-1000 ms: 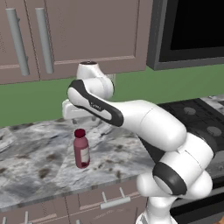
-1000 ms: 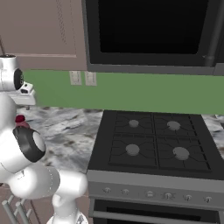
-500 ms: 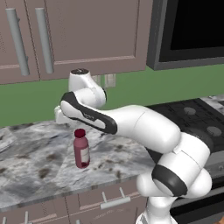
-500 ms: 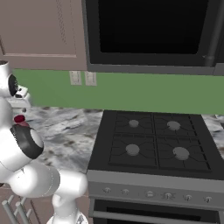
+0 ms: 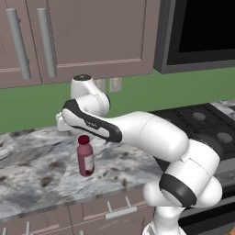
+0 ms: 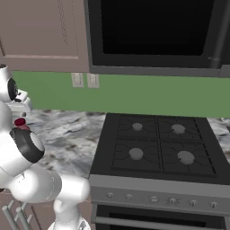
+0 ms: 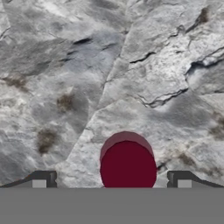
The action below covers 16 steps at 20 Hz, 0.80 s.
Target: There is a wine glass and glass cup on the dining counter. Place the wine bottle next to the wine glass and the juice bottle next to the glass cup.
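The juice bottle [image 5: 85, 156], small and dark red with a maroon cap, stands upright on the marbled wall counter [image 5: 32, 174]. Its cap [image 6: 19, 122] peeks out behind my arm in the right base view. From above, in the hand view, the round cap of the juice bottle [image 7: 127, 168] lies between my two fingertips, a little right of centre. My gripper [image 7: 111, 180] is open and hangs just above the bottle without holding it. My hand [image 5: 64, 122] sits above and left of the cap. The wine bottle, wine glass, glass cup and dining counter are out of view.
A black stove [image 6: 157, 148] adjoins the counter on the right, with a dark microwave [image 6: 152, 31] above it. Brown wall cabinets [image 5: 82, 36] hang over the green backsplash, with outlets [image 6: 85, 80] on it. Drawer fronts [image 5: 114, 211] run under the counter edge.
My arm has swung a little to the left, bringing the hand over the juice bottle. The bottle has stayed where it was and the gripper has stayed open.
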Available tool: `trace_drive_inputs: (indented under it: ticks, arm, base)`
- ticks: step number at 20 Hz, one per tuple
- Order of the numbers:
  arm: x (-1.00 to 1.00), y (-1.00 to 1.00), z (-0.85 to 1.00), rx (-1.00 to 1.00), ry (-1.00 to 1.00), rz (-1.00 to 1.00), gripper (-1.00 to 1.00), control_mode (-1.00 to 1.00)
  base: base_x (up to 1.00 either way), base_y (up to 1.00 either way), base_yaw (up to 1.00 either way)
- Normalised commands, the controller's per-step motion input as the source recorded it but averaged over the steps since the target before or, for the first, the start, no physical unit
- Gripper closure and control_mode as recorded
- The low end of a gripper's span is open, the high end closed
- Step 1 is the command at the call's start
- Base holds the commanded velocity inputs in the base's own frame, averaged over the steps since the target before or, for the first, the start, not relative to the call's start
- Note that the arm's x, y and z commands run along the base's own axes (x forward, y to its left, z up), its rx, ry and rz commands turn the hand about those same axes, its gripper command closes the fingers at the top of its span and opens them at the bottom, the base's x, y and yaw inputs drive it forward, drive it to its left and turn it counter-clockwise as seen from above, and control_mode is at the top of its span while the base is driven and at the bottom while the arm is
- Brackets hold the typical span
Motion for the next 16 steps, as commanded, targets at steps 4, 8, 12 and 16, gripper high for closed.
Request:
trace_drive_inputs:
  ticks: [4,8,12,16]
  arm:
    - [0.00,-0.01,-0.01,0.00,0.01,-0.01,-1.00,-1.00]
    - [0.00,0.00,-0.13,0.00,0.00,0.00,-1.00,-1.00]
    - [0.00,0.00,-0.23,-0.02,0.00,0.00,-1.00,-1.00]
    - [0.00,0.00,-0.27,-0.03,0.00,0.00,-1.00,-1.00]
  base:
    - [0.00,0.00,0.00]
    - [0.00,0.00,0.00]
    - [0.00,0.00,0.00]
    - [0.00,0.00,0.00]
